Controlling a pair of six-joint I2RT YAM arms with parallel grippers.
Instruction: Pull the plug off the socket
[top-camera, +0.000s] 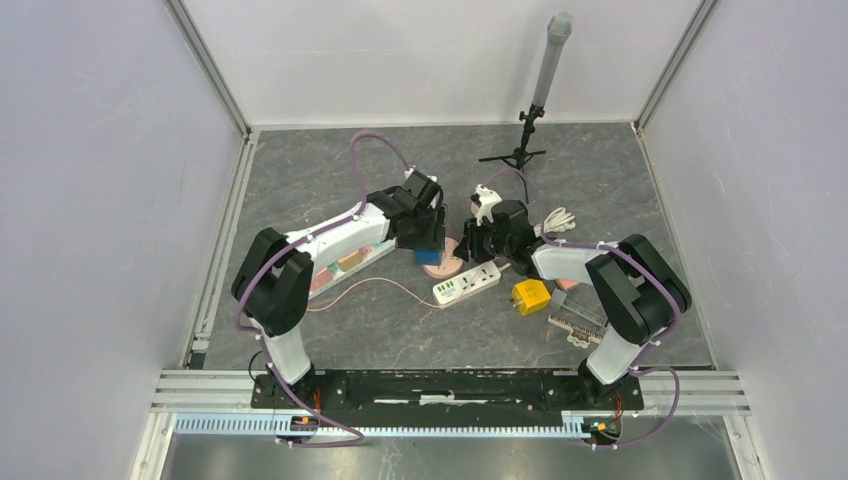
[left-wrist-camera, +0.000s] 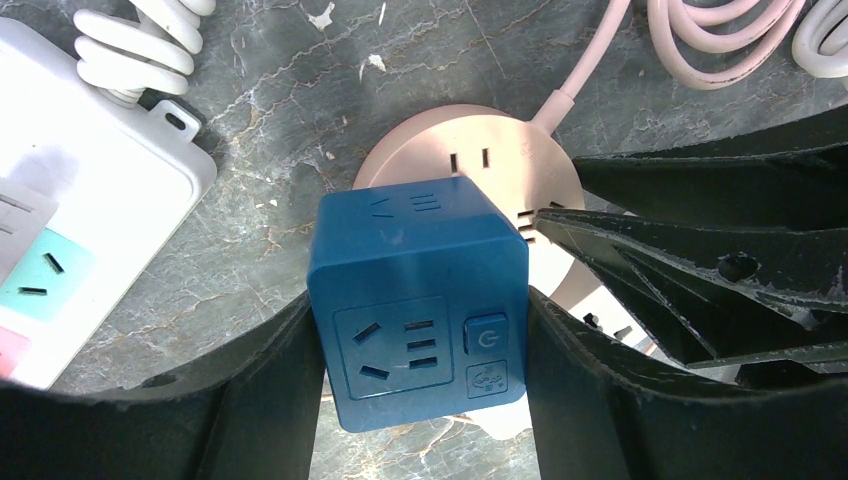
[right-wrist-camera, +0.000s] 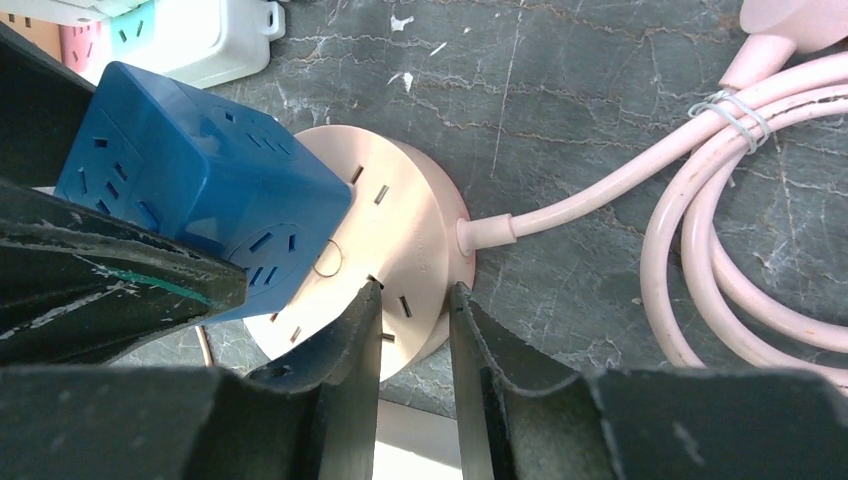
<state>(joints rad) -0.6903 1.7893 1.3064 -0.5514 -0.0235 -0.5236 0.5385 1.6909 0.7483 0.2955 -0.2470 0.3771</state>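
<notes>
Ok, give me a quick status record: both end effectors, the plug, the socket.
left end effector: shut on the blue cube plug, one finger on each side
blue cube plug: tilted over the pink round socket; cannot tell if its prongs are still in
right end effector: fingers slightly apart, over the socket's rim
pink round socket: lying flat, pink cord leading off its side
nearby: white power strip

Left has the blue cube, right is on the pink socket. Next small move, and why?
Probably close the right gripper on the socket's rim. The left fingers flank the blue cube on both sides, the cube sits on the pink socket, and the right gripper is at the socket's rim to steady it.
</notes>
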